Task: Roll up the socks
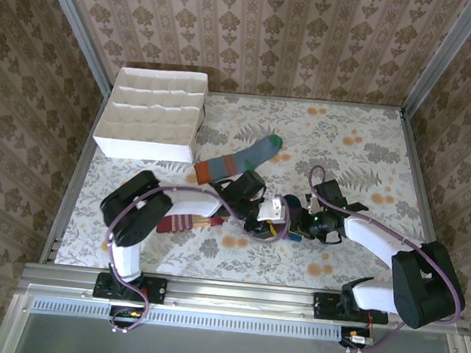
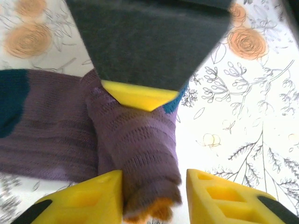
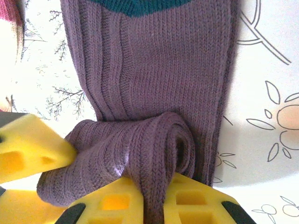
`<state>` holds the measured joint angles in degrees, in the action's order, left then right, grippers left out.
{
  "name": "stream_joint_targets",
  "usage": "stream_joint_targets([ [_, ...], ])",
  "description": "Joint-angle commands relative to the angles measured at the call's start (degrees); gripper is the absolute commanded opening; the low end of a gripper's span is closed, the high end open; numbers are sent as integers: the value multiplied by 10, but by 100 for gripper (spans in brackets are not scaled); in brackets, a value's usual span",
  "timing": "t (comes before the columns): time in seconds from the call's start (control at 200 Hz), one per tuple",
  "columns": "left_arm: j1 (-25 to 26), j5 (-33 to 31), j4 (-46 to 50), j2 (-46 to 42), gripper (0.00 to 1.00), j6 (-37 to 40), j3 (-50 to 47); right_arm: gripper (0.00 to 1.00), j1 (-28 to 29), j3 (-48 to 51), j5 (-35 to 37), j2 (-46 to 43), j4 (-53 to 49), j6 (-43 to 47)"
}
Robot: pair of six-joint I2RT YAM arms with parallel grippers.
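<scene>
Item one, far left at the back of the table [image 1: 363,155]: the white partitioned box [image 1: 154,110], well apart from the work. Item two, close beside the left arm: the peach sock [image 1: 182,223], flat and unrolled. Item three, between the box and the centre: the grey-blue sock [image 1: 241,159], flat, lying on a diagonal with its green toe away from the arms. Item four, centre: the left gripper [image 2: 152,186], jaws apart. One finger touches the rolled end and we see a gap at the other. Item five, between the two grippers: the purple sock [image 3: 149,70], the one in hand. Its cuff end is wound into a loose roll and the rest lies flat toward the teal toe [image 2: 11,105]. Item six, just right of centre: the right gripper [image 3: 152,203], clamped on a thin fold of the purple sock at the roll's edge. Hazards, in our judgement: the roll depends on that single pinch, and so thin a fold may slip out and let the springy knit unwind. A pull on it could drag the sock flat across the table instead of turning it over. The two grippers sit very close together, so a small misjudged move could knock them together or snag fabric.
</scene>
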<state>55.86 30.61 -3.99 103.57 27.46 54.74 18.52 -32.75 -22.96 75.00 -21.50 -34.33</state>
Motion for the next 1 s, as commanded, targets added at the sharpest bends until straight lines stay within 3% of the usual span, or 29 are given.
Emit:
stream_joint_targets([
  [0.0,36,-137,-145,-55,35,83,-75,8,-6,10,64,31,-52,-4],
  [0.125,75,-239,-271,-64,39,157,-137,7,-7,5,61,37,-56,-1],
  [0.365,122,-331,-324,-15,40,227,-133,6,-7,0,57,44,-63,3],
  [0.475,126,-356,-388,-4,49,219,-148,6,-8,0,55,44,-65,5],
  [0.595,115,-329,-377,-25,54,187,-153,6,-8,-2,54,61,-69,10],
  [0.78,67,-150,-211,-79,49,118,-117,5,-9,-7,47,68,-69,12],
  [0.995,78,-141,-144,-81,41,153,-101,5,-12,-14,39,74,-75,17],
])
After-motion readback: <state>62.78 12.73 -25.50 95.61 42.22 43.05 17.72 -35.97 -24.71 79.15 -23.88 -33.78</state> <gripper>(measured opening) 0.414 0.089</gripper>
